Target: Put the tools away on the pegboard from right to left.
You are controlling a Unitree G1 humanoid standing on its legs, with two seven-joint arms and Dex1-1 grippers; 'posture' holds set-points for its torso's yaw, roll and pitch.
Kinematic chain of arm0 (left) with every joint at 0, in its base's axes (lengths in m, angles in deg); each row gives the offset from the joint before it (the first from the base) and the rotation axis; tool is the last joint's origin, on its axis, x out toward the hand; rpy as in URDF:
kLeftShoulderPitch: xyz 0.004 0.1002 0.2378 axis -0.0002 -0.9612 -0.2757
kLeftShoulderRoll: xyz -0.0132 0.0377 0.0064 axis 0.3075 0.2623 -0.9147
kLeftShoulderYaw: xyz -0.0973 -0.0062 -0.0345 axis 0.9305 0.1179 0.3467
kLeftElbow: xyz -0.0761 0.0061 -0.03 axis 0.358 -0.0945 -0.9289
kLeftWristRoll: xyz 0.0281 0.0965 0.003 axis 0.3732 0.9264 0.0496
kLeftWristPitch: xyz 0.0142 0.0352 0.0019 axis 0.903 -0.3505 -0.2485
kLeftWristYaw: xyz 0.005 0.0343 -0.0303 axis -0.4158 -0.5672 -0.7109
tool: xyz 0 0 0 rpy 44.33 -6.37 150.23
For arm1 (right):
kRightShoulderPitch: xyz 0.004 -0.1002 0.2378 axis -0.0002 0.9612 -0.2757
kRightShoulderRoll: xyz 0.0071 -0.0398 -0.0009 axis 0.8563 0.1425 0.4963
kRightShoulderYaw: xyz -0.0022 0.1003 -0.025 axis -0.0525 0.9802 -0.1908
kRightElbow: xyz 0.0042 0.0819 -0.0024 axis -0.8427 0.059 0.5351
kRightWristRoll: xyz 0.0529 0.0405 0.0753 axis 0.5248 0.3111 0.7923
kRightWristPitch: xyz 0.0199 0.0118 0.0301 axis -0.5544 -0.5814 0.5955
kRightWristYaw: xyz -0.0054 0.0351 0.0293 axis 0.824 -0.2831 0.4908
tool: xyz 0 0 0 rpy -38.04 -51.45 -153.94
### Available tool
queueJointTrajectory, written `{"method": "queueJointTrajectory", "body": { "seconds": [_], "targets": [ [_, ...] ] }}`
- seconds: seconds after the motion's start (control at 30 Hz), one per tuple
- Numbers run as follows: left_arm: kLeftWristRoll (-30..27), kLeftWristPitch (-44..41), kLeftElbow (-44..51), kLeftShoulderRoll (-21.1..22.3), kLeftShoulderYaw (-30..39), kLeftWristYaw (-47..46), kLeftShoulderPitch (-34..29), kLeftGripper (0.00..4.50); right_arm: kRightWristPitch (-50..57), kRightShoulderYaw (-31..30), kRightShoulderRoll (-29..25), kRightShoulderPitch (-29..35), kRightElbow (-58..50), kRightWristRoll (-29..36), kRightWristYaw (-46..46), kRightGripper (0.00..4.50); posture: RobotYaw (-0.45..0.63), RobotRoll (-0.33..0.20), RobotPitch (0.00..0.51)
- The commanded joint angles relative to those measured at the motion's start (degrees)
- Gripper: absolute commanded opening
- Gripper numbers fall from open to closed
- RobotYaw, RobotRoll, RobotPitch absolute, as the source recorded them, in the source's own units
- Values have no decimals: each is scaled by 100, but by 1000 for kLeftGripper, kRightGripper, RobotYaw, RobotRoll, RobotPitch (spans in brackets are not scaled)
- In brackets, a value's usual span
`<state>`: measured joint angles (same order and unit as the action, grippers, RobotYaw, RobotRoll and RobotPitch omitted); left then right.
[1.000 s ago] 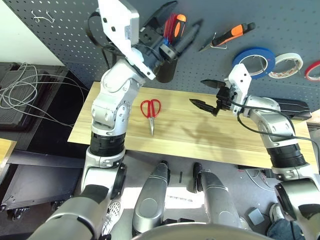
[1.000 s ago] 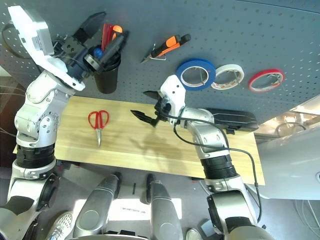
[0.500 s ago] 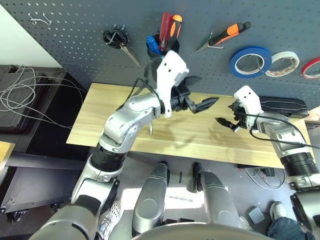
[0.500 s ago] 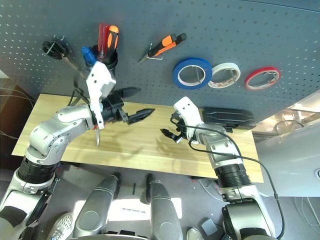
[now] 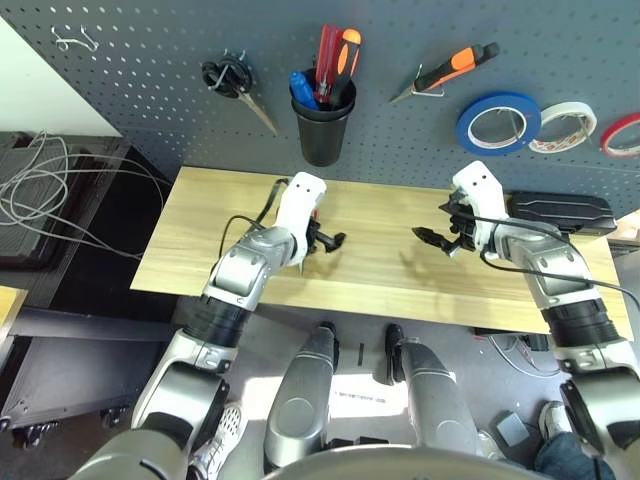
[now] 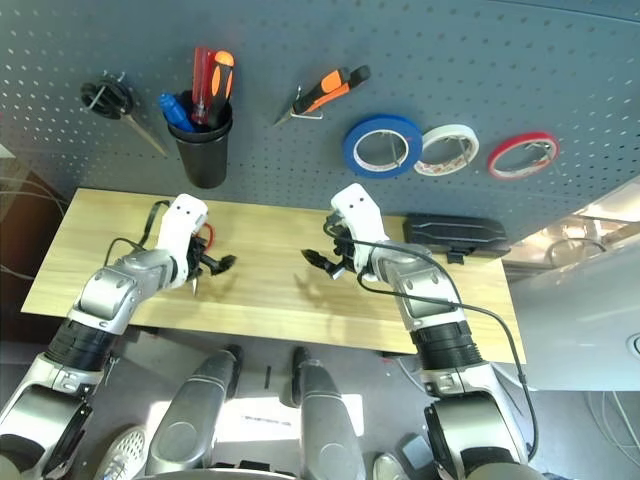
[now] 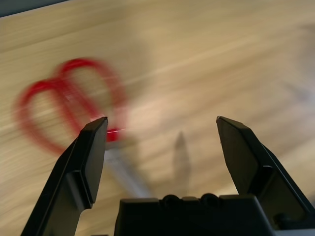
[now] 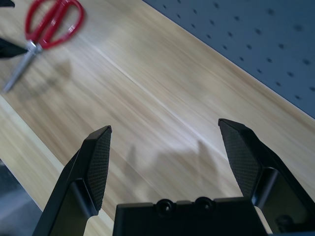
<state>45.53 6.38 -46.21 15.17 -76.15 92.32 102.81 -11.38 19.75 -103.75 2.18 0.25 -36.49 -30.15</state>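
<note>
A: From overhead, the left gripper [image 5: 330,241] hangs wide open, empty, just above the table [image 5: 200,215]; the red-handled scissors [image 6: 204,236] lie just behind its fingertips.

B: Its wrist view puts those handles beside one finger [image 7: 88,162]. I'd centre over them before closing.

A: The right gripper [image 8: 170,147] is spread wide too, empty, scissors well beyond it.

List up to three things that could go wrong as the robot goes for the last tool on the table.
1. The red-handled scissors lie flat on the table, so the open left gripper may scrape the wood or push them away.
2. In the left wrist view they sit towards one finger, off-centre, risking a skewed grip.
3. The crowded black cup leaves little room.
</note>
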Motion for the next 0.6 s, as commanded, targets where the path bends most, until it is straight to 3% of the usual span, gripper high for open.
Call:
{"method": "queueJointTrajectory", "body": {
  "seconds": [0.03,0.3,0.6],
  "targets": [
    [141,428,-716,-169,346,-324,73,4490,-56,0,176,21,132,82,-107,4500,139,0,333],
    [297,1192,-2340,-363,841,-703,731,4490,-812,-85,674,-72,789,-44,-345,4500,126,0,384],
    [410,1739,-3268,-250,1113,-839,983,4490,-837,-153,757,60,521,-10,-281,4500,111,0,423]
  ]
}}
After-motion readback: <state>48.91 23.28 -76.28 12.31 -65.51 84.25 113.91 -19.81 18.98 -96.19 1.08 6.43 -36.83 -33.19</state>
